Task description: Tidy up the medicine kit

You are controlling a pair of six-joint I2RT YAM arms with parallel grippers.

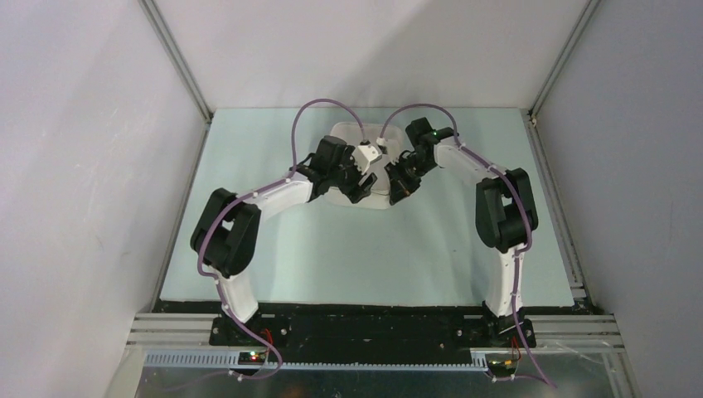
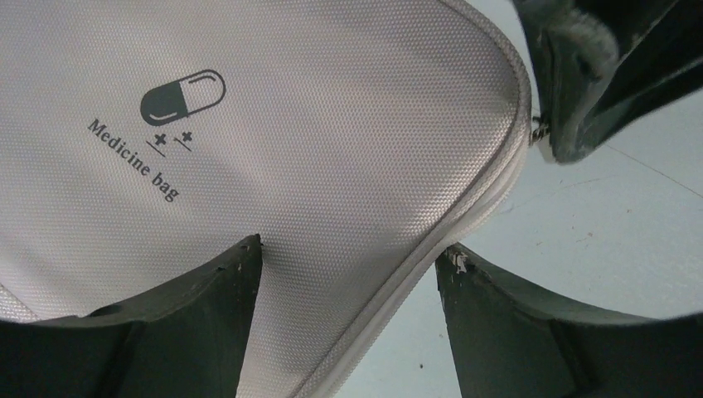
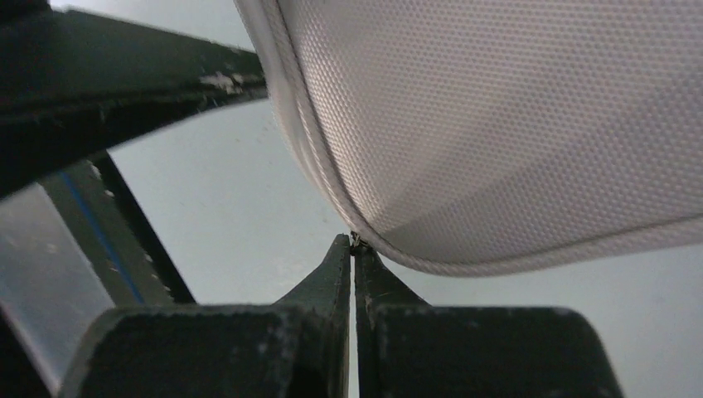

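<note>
Likely zip step: right gripper (image 3: pixel 354 249) clamped on zip pull (image 3: pixel 356 240) of medicine kit (image 3: pixel 514 124), left gripper (image 2: pixel 352 257) open and empty; next drag pull along seam.

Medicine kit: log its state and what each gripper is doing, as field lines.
kit: medicine kit, flat on the table, lid down
marking: pill logo, text "Medicine bag"
left gripper: open, over the kit's corner
right gripper: shut on the zipper pull at the kit's edge
contact of left fingers: cannot tell
</note>
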